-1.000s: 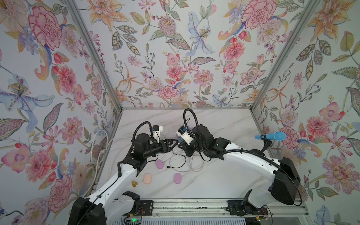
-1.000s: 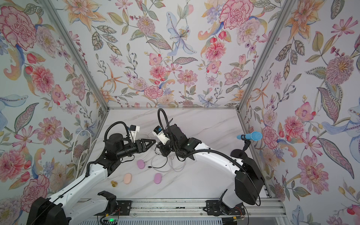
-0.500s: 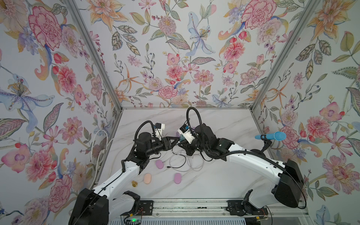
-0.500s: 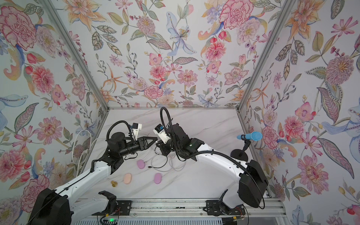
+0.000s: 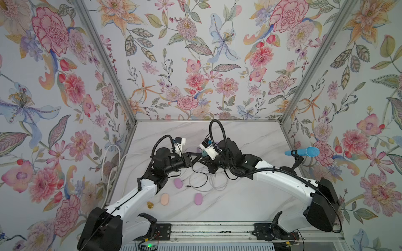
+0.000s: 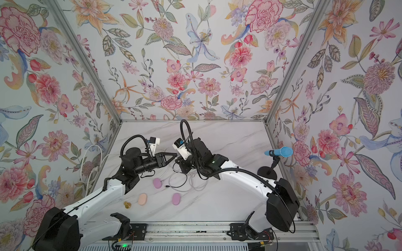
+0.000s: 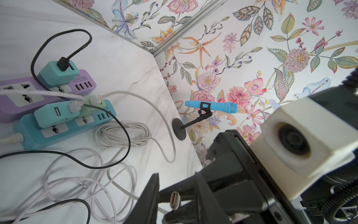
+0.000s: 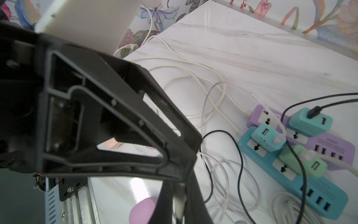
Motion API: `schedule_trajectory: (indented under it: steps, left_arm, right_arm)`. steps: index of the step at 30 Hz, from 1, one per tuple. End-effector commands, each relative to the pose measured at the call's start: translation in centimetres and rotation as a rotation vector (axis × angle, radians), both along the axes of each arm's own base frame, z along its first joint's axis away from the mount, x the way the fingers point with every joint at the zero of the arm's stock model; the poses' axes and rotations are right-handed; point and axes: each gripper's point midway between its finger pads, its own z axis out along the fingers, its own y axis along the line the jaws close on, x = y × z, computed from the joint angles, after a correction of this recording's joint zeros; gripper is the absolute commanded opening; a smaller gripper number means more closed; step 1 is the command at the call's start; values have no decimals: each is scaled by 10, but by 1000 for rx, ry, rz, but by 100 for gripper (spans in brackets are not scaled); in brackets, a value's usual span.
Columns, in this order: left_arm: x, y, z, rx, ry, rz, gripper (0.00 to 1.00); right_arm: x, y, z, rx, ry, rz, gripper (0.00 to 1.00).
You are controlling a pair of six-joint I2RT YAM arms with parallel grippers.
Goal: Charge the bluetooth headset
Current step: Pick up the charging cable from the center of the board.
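My right gripper (image 8: 179, 194) is shut on the white cable's USB-C plug (image 8: 179, 205) and holds it above the middle of the table. In the left wrist view the plug (image 7: 175, 200) faces the camera end-on between the jaws of my left gripper (image 7: 177, 186). Those jaws stand apart on either side of it, with a gap showing beside the plug. In both top views the left gripper (image 5: 198, 157) meets the right gripper (image 5: 204, 161) tip to tip. Three oval headset cases lie in front: purple (image 5: 178, 183), orange (image 5: 164, 198), purple (image 5: 198, 198).
A purple power strip (image 7: 11, 100) and a blue one (image 7: 58, 131) with teal and green chargers lie behind the grippers. Loose white cables (image 5: 208, 184) and a black cable (image 7: 124, 135) sprawl below them. A blue microphone (image 5: 302, 152) stands at the right wall. A small brass piece (image 5: 150, 204) lies front left.
My left gripper has moved right to the right gripper's tip and its jaws have narrowed around the plug. The right gripper has stayed shut on the plug.
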Motion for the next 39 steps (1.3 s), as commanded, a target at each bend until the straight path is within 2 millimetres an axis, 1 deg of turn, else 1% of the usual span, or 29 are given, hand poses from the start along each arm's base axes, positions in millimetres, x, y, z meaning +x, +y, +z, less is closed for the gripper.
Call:
schedule_trajectory:
  steps: [1, 2, 5, 10, 13, 21, 27, 28, 29, 30, 31, 34, 37, 39]
  left_arm:
    - [-6, -6, 12, -18, -25, -35, 35]
    - [-7, -6, 10, -16, -21, -34, 35]
    - [-9, -6, 10, -15, -27, -37, 22]
    - [-7, -10, 13, -18, -33, -47, 14]
    - [-8, -15, 13, -18, -29, -63, 1]
    - [-8, -17, 21, -24, -55, -71, 0]
    - [-7, -17, 23, -34, -63, -68, 0]
    - [-7, -17, 24, -38, -65, -69, 0]
    - [-7, -18, 25, -43, -69, -70, 0]
    - [-7, -18, 26, -47, -69, -69, 0]
    - [-7, -18, 28, -53, -75, -69, 0]
    - [-8, -18, 31, -68, -89, -73, 0]
    - [-10, -17, 36, -96, -108, -76, 0]
    - [-12, -17, 39, -115, -126, -82, 0]
  right_arm:
    - [3, -4, 9, 33, -16, -22, 0]
    - [4, -5, 10, 34, -16, -25, 0]
    - [5, -5, 8, 33, -13, -25, 0]
    - [5, -4, 8, 39, -10, -22, 0]
    - [6, -4, 9, 43, -11, -26, 0]
    - [8, -9, 10, 59, -16, -47, 0]
    - [4, -13, 15, 96, -22, -49, 0]
    - [4, -14, 15, 100, -17, -51, 10]
    - [3, -15, 15, 103, -7, -51, 24]
    - [2, -15, 14, 111, 4, -48, 34]
    - [-1, -15, 15, 129, 20, -30, 37]
    - [-10, -16, 19, 207, 73, 14, 42]
    - [-16, -21, 27, 303, 124, 48, 43]
    - [-20, -26, 36, 381, 151, 68, 41]
